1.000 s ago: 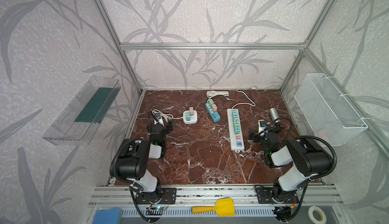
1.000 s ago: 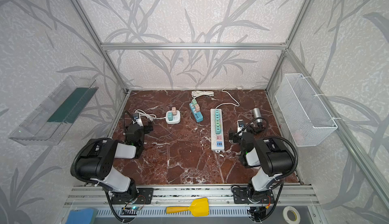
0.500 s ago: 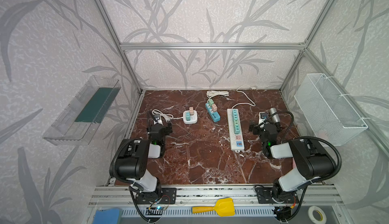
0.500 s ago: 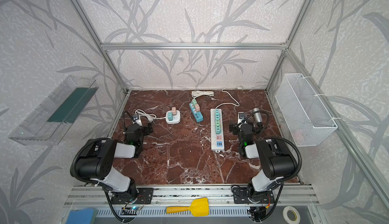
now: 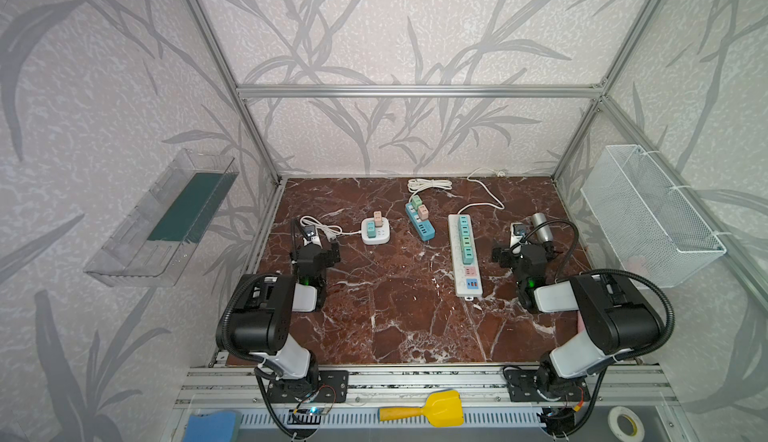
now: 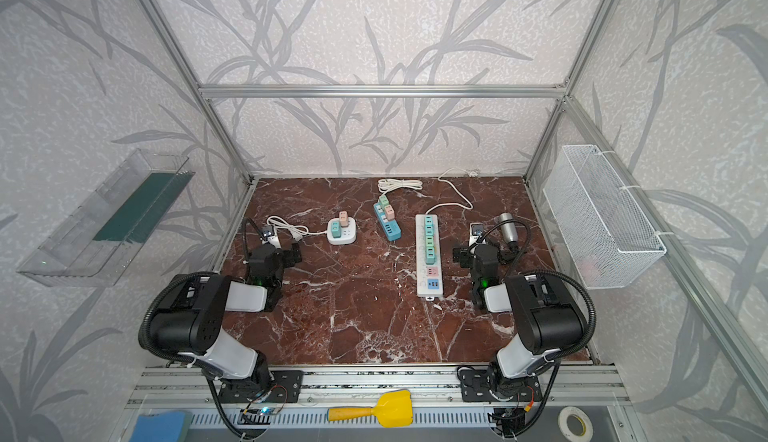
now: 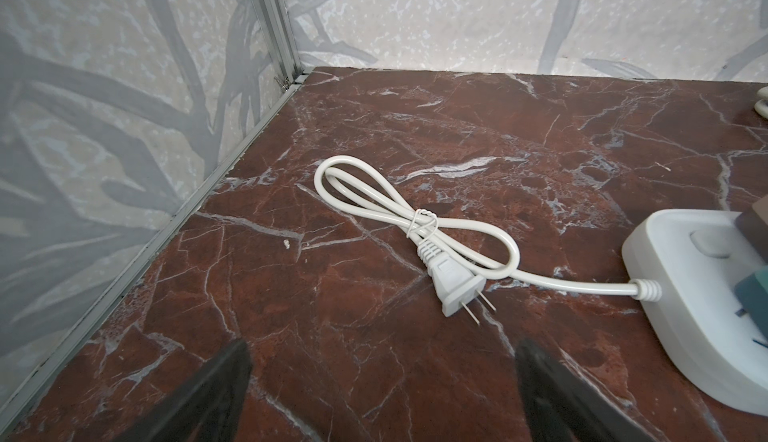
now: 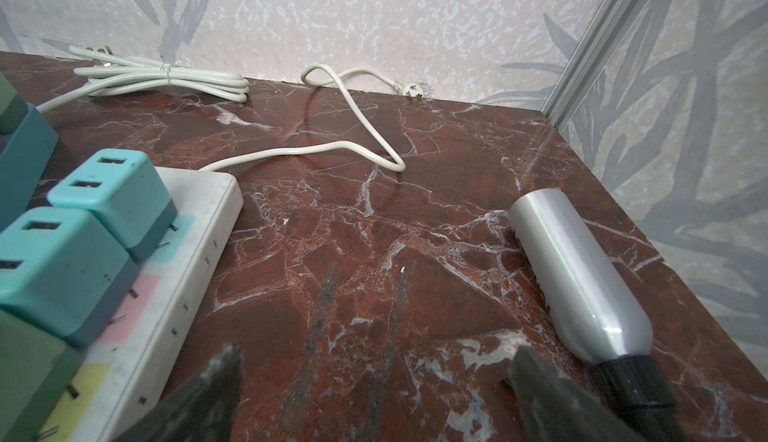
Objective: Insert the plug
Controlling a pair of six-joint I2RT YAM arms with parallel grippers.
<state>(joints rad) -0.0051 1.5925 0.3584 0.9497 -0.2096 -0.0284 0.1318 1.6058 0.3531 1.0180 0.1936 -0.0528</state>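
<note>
- The left claw (image 7: 382,382) was held open and empty, low over the marble table (image 7: 457,128).
- The white two-pin plug (image 7: 457,290) was laid flat on the table just ahead of that claw, untouched, with its pins turned roughly towards the claw.
- Its white cord (image 7: 374,195) was tied into a loop by a thin twist of wire and was led to a white square socket block (image 7: 685,294), near which the plug lay unplugged.
- The right claw (image 8: 376,377) was likewise spread wide over bare table, with nothing held between its fingers.
- A silver cylinder (image 8: 582,278) with a black end was laid just beside one finger of the right claw.
- A long white power strip (image 8: 183,261), fitted with teal adapters (image 8: 112,195), was set on the other side of that claw.
- In a top view a blue strip (image 5: 424,228) was seen between the socket block and the long white power strip.
</note>
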